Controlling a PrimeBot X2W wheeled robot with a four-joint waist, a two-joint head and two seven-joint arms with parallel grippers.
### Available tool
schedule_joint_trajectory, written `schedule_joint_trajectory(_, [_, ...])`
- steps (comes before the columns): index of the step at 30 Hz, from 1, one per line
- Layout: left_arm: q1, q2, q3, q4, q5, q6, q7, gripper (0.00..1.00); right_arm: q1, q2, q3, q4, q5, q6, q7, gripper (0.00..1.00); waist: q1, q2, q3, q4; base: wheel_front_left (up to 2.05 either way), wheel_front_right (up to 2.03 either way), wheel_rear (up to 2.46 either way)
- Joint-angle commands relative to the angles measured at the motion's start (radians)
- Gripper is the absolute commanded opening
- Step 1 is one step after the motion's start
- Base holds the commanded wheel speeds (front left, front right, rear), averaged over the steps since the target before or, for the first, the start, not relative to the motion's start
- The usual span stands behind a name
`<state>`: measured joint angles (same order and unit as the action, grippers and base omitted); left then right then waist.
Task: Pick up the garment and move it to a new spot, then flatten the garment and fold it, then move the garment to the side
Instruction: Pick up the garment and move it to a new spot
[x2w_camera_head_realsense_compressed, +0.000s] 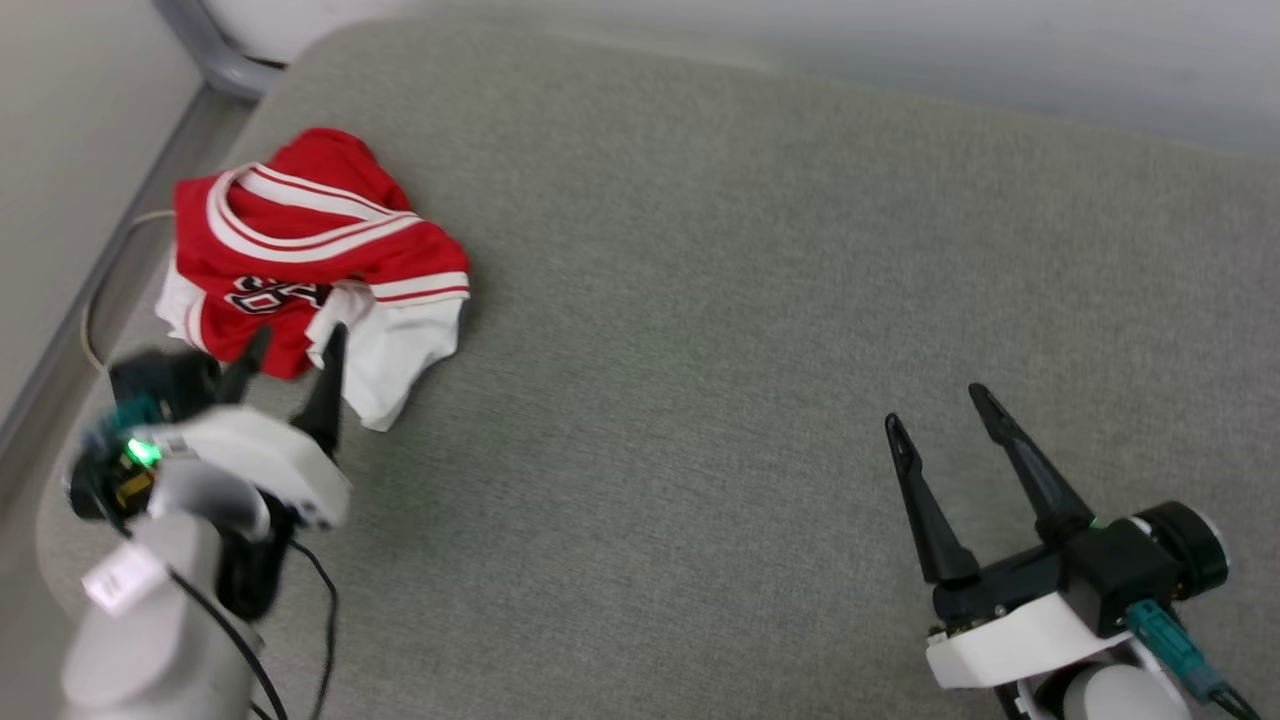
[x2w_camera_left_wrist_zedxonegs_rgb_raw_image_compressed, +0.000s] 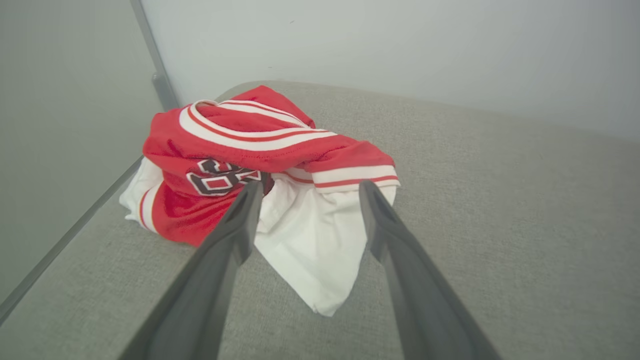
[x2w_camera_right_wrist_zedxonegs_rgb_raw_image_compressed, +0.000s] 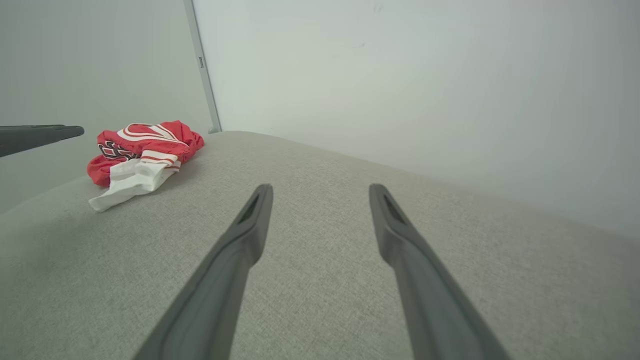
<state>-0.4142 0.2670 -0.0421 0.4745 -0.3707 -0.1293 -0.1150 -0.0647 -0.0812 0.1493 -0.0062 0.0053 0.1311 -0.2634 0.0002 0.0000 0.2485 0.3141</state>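
1. The garment lies crumpled in a loose heap at the far left corner of the grey fabric-covered worktop, close to its left edge.
2. It looks light, soft and limp. It will likely sag and drape from whatever point is lifted, and the thin jersey cloth may slide between smooth fingers.
3. The white sleeve spills out toward the near side and lies thin against the fabric top. The bunched red folds and the striped trim stand higher and look easier to pinch.
4. The left hand hovers just at the near edge of the heap with its fingers spread apart and holding nothing. In the left wrist view the sleeve's upper part sits between the tips.
5. The right hand is well apart, over the near right part of the worktop, its fingers also spread and empty.
6. The left edge and far corner crowd the heap, and cloth dragged that way could slip off.
7. Bare surface runs wide across the middle and right, enough to lay the garment flat.
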Motion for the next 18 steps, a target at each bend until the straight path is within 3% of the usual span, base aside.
schedule_joint_trajectory(1, [-0.036, 0.023, -0.008, 0.017, -0.021, -0.001, 0.035, 1.00, -0.020, -0.010, 0.000, -0.009, -0.008, -0.001, -0.002, 1.00, -0.0002, 0.0000, 0.076, -0.043, 0.00, 0.00, 0.00])
schedule_joint_trajectory(5, [-0.176, 0.121, -0.043, 0.080, -0.117, 0.000, 0.196, 1.00, -0.044, -0.025, 0.002, -0.032, -0.015, -0.001, -0.002, 1.00, -0.0002, 0.0000, 0.143, -0.067, 0.00, 0.00, 0.00])
schedule_joint_trajectory(8, [-0.264, 0.146, -0.031, 0.142, -0.209, -0.001, 0.319, 1.00, -0.060, -0.035, 0.009, -0.047, -0.022, -0.001, -0.002, 1.00, -0.0002, 0.0000, 0.186, -0.080, 0.00, 0.00, 0.00])
schedule_joint_trajectory(10, [-0.312, 0.198, -0.049, 0.176, -0.217, 0.000, 0.398, 1.00, -0.069, -0.039, 0.016, -0.056, -0.027, -0.001, -0.002, 1.00, -0.0002, 0.0000, 0.215, -0.092, 0.00, 0.00, 0.00])
schedule_joint_trajectory(18, [-0.428, 0.269, -0.071, 0.282, -0.276, -0.001, 0.556, 1.00, -0.103, -0.046, 0.025, -0.079, -0.032, -0.001, -0.002, 1.00, -0.0002, 0.0000, 0.298, -0.129, 0.00, 0.00, 0.00])
